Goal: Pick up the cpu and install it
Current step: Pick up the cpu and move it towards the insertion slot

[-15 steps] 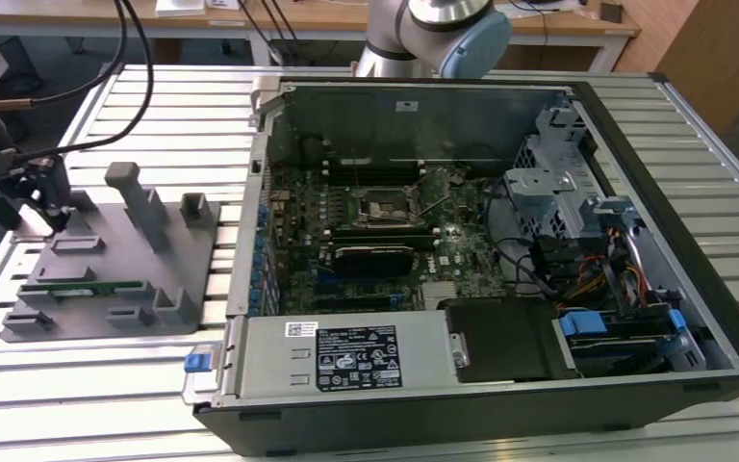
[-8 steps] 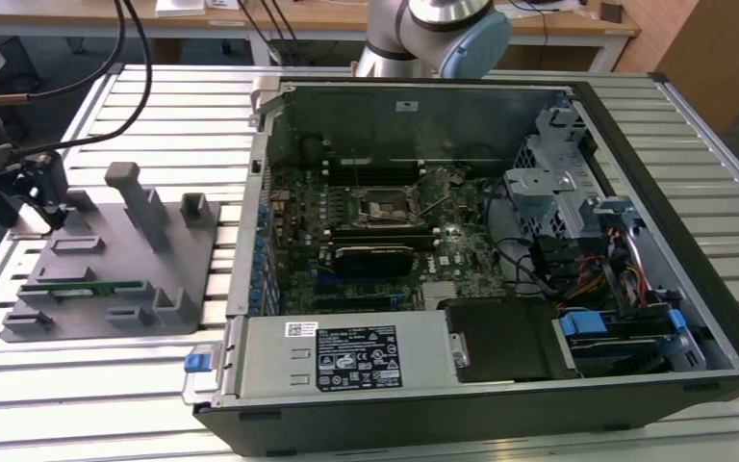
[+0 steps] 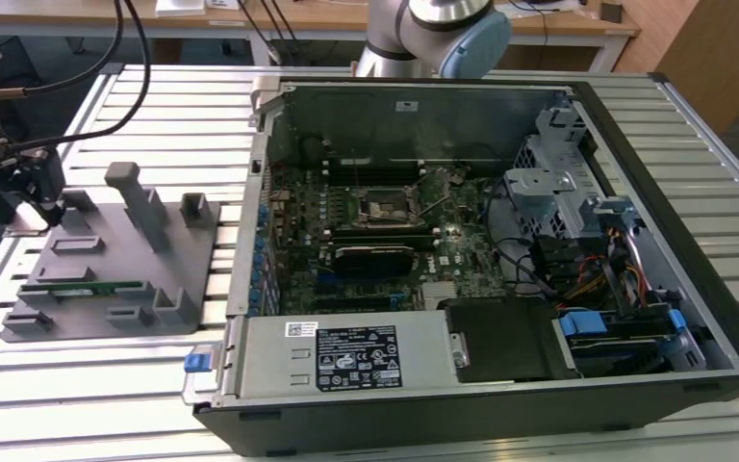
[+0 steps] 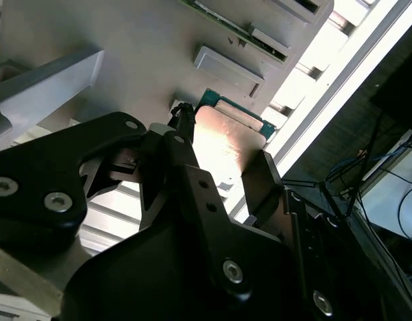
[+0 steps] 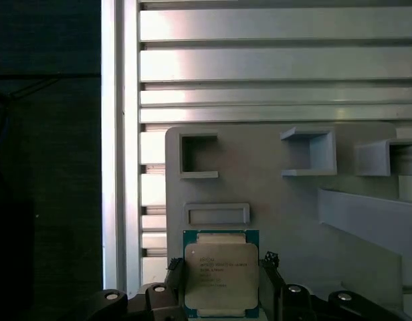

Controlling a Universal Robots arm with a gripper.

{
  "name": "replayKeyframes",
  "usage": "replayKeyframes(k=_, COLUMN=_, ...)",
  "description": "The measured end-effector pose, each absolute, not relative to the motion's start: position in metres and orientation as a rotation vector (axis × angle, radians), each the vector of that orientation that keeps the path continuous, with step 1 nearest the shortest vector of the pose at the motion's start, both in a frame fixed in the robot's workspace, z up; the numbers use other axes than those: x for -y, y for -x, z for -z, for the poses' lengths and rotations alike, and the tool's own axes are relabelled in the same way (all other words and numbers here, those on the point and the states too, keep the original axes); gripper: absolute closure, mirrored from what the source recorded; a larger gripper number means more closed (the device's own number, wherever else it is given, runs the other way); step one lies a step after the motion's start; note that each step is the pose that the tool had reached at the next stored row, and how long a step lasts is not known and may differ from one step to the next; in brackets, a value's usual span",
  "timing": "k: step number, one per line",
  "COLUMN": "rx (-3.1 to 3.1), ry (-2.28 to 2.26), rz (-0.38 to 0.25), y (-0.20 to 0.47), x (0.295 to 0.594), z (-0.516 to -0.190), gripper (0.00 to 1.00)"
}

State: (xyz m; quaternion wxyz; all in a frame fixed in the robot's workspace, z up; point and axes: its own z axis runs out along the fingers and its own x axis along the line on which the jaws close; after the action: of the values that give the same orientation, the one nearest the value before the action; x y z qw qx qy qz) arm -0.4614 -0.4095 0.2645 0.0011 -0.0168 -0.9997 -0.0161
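The cpu (image 5: 221, 271) is a flat square chip with a silvery top and a thin green rim. It is over the edge of the grey fixture plate (image 5: 273, 200), and I hold it lifted off it. In both wrist views my gripper (image 5: 221, 267) straddles the chip, with one black finger pressed against each of two opposite sides. The silvery top (image 4: 223, 137) shows between the fingers (image 4: 259, 177). In the exterior view the gripper (image 3: 38, 207) hangs over the fixture plate's (image 3: 113, 260) far corner on that view's left. The black socket (image 3: 380, 204) sits mid-motherboard inside the open case.
The open computer case (image 3: 498, 385) fills the exterior view's right, with power supply, drive cage and cables. A green memory stick (image 3: 81, 286) lies on the fixture plate among grey upright posts (image 3: 132, 197). The ribbed aluminium table (image 3: 88, 404) ends just beyond the plate.
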Motion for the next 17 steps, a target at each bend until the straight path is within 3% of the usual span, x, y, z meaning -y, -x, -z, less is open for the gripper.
replayKeyframes(k=17, rx=3.139, ry=0.053, rz=0.051, y=0.461, x=0.410, z=-0.279, gripper=0.47)
